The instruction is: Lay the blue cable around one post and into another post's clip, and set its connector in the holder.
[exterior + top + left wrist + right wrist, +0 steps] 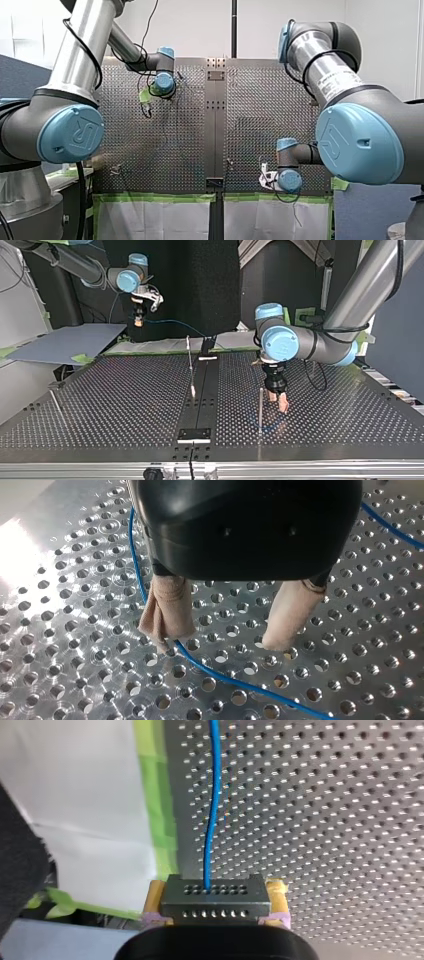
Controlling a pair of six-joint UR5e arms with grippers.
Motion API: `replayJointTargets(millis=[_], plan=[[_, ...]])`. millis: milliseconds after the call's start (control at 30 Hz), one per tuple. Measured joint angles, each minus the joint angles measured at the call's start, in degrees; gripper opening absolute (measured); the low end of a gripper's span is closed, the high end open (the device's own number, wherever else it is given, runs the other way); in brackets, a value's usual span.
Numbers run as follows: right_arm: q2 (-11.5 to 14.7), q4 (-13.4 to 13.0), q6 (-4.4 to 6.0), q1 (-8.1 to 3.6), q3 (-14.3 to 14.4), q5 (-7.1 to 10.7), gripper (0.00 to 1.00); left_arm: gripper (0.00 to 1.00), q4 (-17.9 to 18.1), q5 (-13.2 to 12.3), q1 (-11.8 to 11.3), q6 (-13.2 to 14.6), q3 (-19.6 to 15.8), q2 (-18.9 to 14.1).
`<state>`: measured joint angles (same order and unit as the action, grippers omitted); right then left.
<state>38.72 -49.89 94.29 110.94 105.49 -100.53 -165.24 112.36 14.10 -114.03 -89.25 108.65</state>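
Note:
My right gripper (215, 906), with yellow pads, is shut on a grey perforated connector block (215, 892). The blue cable (212, 795) runs from the block out over the table. In the top view this gripper (138, 316) hangs above the table's far edge, and the cable (172, 321) trails away from it. My left gripper (227, 630) stands open just above the perforated plate. Its beige pads (167, 612) straddle nothing, and the blue cable (225, 677) lies on the plate beside one finger. In the top view it (279, 399) is next to a thin post (260, 407).
A second post (190, 360) stands near the table's middle and a third (55, 400) at the top view's left. A small plate (195, 435) sits on the centre strip near the front edge. Green tape (155, 795) and white sheeting line the table's edge.

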Motion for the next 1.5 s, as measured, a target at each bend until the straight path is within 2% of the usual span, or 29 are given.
replayJointTargets(millis=[300,533,633,933,1200,1500], plan=[[5.0,-1.9,-0.76,-0.07,0.9,1.19,0.13,1.00,0.0,0.0,0.0,-0.1,0.0,0.0],[8.2,-4.6,-1.05,-0.16,2.7,2.52,0.13,1.00,0.0,0.0,0.0,-0.2,0.0,0.0],[7.9,-5.9,-1.13,-0.20,3.0,2.71,0.13,1.00,0.0,0.0,0.0,-0.2,0.0,0.0],[4.9,-9.7,-1.23,-0.31,3.0,2.96,0.13,1.00,0.0,0.0,0.0,-0.2,0.0,0.0],[4.7,-10.2,-1.21,-0.33,3.0,3.67,0.13,1.00,0.0,0.0,0.0,-0.4,0.0,0.0],[4.7,-10.2,-1.21,-0.34,3.0,3.92,0.13,1.00,-0.2,-0.4,0.3,-4.2,0.0,-0.1]])
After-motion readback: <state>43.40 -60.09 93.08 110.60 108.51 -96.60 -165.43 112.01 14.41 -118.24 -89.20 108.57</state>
